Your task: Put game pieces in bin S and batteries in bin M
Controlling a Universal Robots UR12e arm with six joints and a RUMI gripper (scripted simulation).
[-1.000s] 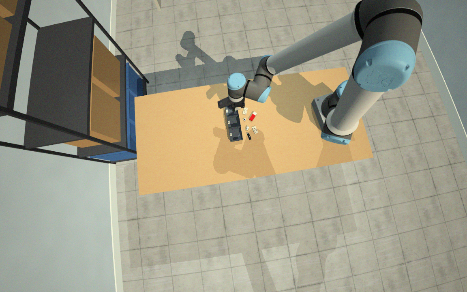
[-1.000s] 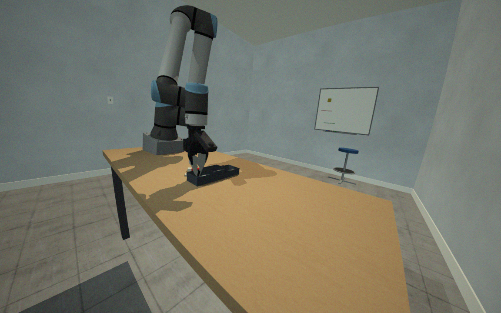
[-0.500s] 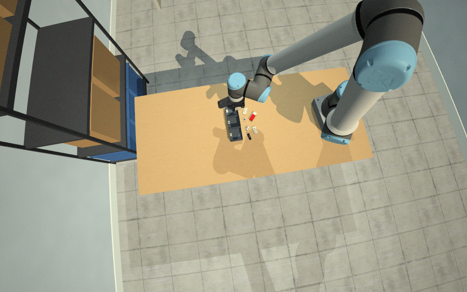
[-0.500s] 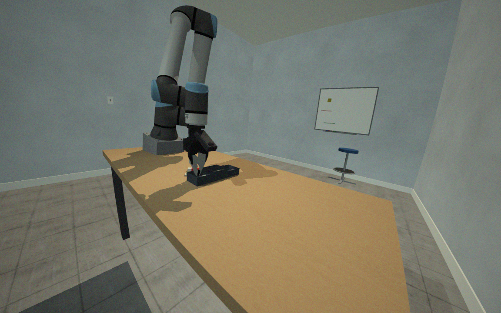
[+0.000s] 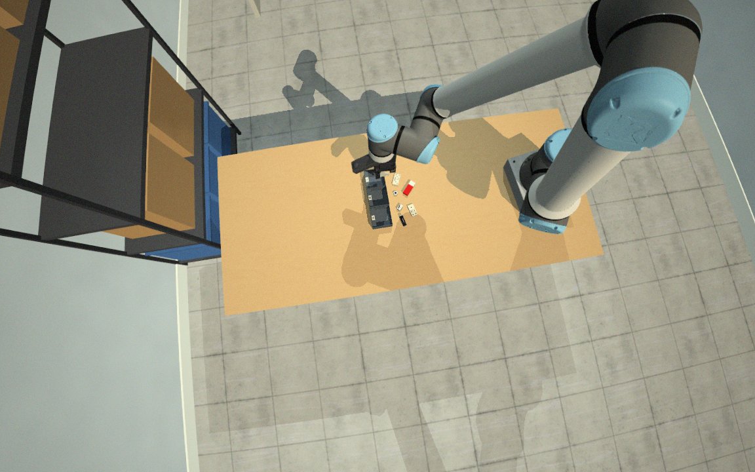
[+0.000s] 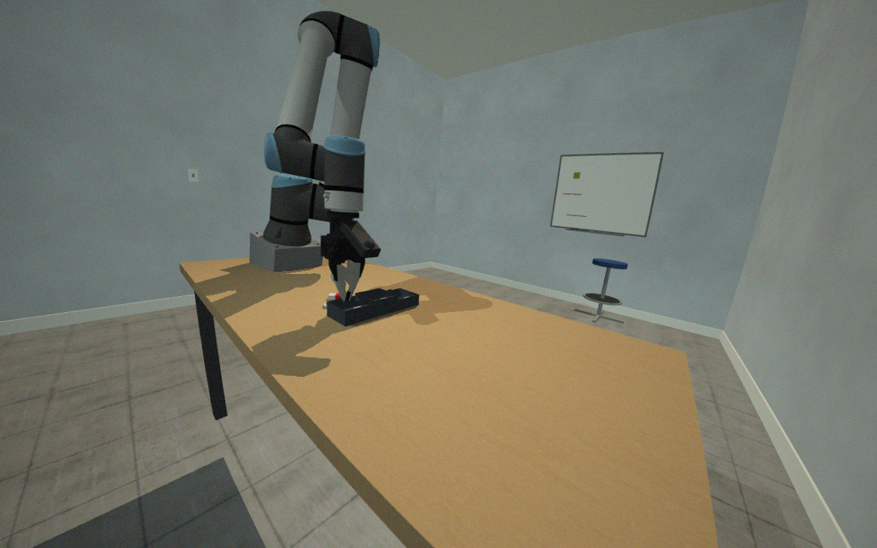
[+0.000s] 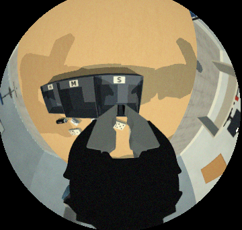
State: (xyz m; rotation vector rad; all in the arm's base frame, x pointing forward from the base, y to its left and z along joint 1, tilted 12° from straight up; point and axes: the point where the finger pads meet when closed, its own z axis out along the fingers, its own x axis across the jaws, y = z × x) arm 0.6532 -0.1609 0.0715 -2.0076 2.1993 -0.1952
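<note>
Working across the wrist view from its left, you have the dark cylinder (image 5: 402,220) (image 7: 61,121), probably a battery, lying on the table (image 5: 286,235) (image 6: 496,381) (image 7: 124,28) before the bins, with bin M (image 5: 377,196) (image 7: 78,102) beside it, upright to take such cells. Near M's front lie a small white piece (image 5: 400,207) (image 7: 74,122) and a spotted domino (image 5: 411,209) (image 7: 74,132), likely both for S. Next comes bin S (image 5: 375,180) (image 6: 353,315) (image 7: 141,89), upright, your gripper (image 5: 377,174) (image 6: 346,300) (image 7: 120,105) at its opening, placed to drop something in. Its fingers are nearly together; you cannot tell whether the dark patch between them is a held piece or the bin behind. Another domino (image 5: 396,179) (image 7: 119,125) lies outside S, still needing a pick.
</note>
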